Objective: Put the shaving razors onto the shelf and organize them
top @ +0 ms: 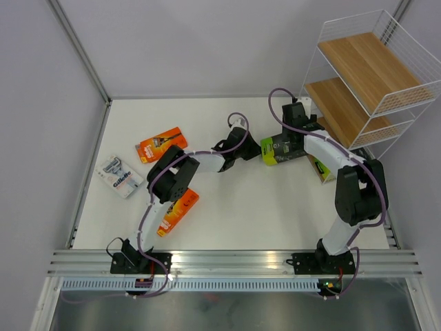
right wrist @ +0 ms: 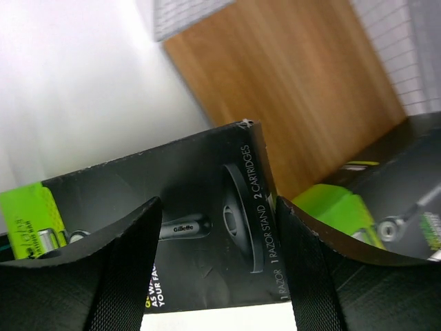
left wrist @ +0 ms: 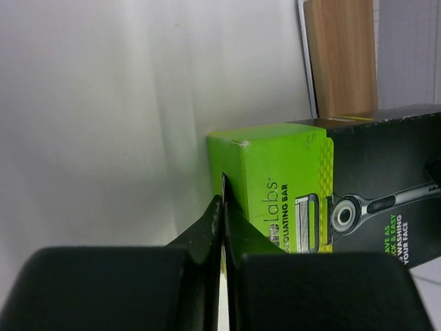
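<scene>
The left gripper has its fingers pressed together, tips at the lime-green end of a black razor pack. The right gripper is spread over that pack's black end; whether it touches cannot be told. The pack, printed with a razor, is near the shelf; a 2nd black pack lies at its foot
</scene>
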Controlling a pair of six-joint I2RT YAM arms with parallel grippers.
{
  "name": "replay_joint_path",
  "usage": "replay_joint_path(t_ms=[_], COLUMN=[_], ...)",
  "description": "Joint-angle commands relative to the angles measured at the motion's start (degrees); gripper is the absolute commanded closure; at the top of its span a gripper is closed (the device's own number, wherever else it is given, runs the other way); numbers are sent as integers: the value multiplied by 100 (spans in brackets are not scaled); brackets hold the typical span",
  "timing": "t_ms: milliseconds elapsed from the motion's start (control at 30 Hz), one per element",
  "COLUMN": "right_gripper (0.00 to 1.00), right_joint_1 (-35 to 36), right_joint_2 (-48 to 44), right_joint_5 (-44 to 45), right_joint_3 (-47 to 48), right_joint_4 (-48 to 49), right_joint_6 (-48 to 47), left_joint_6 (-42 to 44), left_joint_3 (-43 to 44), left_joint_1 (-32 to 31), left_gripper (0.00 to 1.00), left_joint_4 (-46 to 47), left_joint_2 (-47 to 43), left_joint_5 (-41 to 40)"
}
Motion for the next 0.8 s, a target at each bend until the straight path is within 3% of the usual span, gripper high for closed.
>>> replay_joint_path(t_ms=[0,133,267,300,500,767], right_gripper=[27,24,4,3,3,3], right_joint_1=[124,124,115,124,124,124], right_joint_2=[433,793,917,926,899,549], right_joint_5=[72,485,513,486,-250,-314], right_joint_3=[77,332,490,534,842,922], right_joint_4=[-160,-300,-213,-195,-151,-599], right_joint_6=[-252,-244,-559,-604,-622,-148], left_joint_6=[-522,-707,-725,-786,-1322,-1622], left_joint_3=[767,1496,1726,1726,1551,1551], left_joint_1=[-501,-616,-756,-774,-871,-853], left_gripper=[98,98,98,98,98,98], left_joint_4=[20,-253,-499,-543,-1000,-1281], left_joint_2=[301,600,627,609,522,390], left_joint_5=[-81,-449,-951,-1057,-1952,-2604])
